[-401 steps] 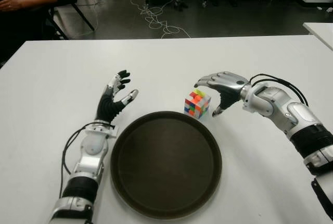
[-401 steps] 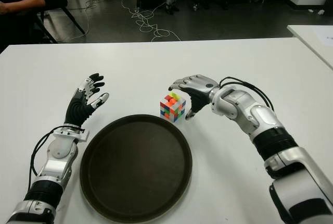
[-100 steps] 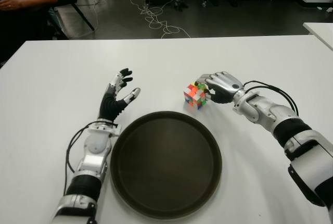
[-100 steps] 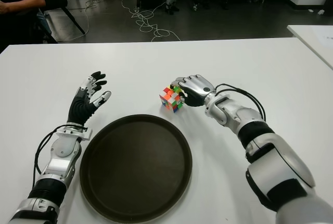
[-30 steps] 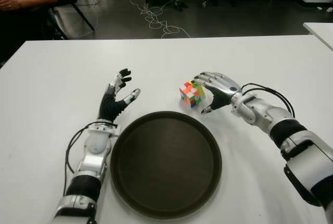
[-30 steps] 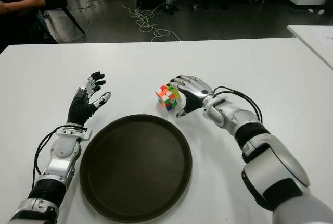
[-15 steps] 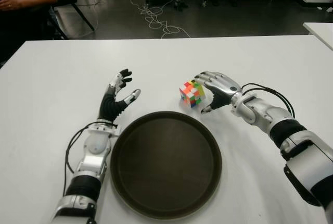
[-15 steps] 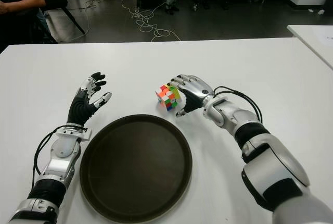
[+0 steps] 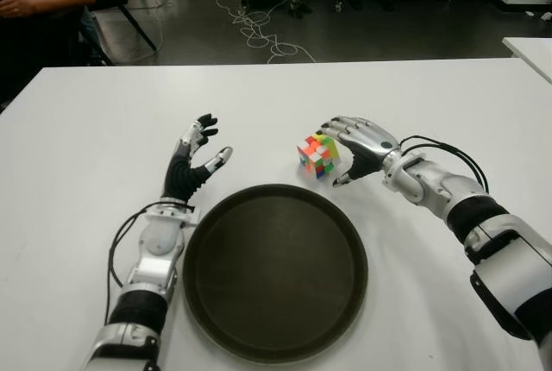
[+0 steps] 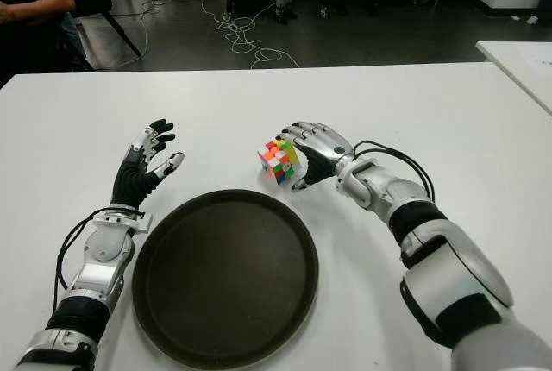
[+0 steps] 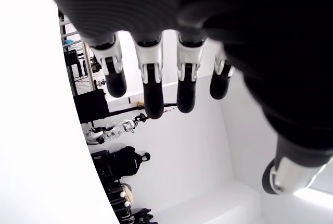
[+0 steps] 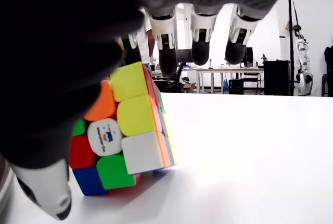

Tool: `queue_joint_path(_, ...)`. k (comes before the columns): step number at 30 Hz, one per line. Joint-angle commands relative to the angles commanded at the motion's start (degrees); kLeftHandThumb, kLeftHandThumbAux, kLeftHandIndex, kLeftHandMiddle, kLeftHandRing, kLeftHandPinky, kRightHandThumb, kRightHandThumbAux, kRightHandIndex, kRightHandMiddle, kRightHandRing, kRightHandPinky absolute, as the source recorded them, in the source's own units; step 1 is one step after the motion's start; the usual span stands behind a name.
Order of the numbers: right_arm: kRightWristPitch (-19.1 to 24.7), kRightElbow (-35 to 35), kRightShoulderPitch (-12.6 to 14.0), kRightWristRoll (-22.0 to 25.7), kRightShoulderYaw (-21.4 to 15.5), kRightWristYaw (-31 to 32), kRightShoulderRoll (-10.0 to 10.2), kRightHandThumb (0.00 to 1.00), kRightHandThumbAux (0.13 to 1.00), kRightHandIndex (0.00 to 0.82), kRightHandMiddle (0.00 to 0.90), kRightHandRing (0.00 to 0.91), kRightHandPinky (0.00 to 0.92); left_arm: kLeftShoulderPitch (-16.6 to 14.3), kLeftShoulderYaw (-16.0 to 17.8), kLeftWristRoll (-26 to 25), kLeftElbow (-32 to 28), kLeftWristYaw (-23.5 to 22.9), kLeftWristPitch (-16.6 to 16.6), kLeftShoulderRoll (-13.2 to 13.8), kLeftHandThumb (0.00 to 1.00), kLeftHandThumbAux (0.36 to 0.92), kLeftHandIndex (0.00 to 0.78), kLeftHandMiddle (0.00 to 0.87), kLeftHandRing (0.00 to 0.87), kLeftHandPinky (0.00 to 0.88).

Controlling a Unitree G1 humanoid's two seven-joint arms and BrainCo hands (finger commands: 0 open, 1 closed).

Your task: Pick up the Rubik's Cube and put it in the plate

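- Left hand [image 9: 191, 166]: idle, shows just left of the round dark-brown plate [image 9: 226, 298], above its upper-left rim; fingers spread wide, holding nothing; you need not use it.
- Plate: on the white table [image 9: 78, 147], in front of the robot, nothing in it; its far rim lies near the cube.
- Multicoloured Rubik's Cube [image 9: 318, 154]: on the table just beyond the plate's far rim, tilted up on one edge rather than flat; not lifted, not in the plate.
- Right hand [image 9: 358, 145]: beside the cube on its right; fingers arched over the cube's top, thumb low at its side; the wrist view shows the fingertips [image 12: 201, 49] clear of the cube, so the hand is fully open and grasps nothing.
- Step in hand, as I judge it: securing the grasp; lower your palm so the fingers reach past the far face; close thumb and fingers on opposite faces, not corners; close slowly, since a tilted cube will likely roll away; lift only once it sits firm.
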Motion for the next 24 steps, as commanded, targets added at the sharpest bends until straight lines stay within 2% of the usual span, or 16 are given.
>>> queue_joint_path(13, 0.48, -0.51, -0.19, -0.48, 0.37, -0.62, -0.14, 0.000, 0.733, 0.000, 0.000, 0.000, 0.000, 0.28, 0.01, -0.31, -0.55, -0.32, 0.32, -0.05, 0.087, 0.588, 0.118, 0.167, 0.144, 0.099)
queue_joint_path(24, 0.28, -0.13, -1.62, -1.42, 1.26, -1.33, -0.19, 0.000, 0.769, 0.000, 0.000, 0.000, 0.000, 0.44, -0.23, 0.08, -1.04, -0.29, 0.71, -0.02, 0.087, 0.598, 0.112, 0.159, 0.141, 0.104)
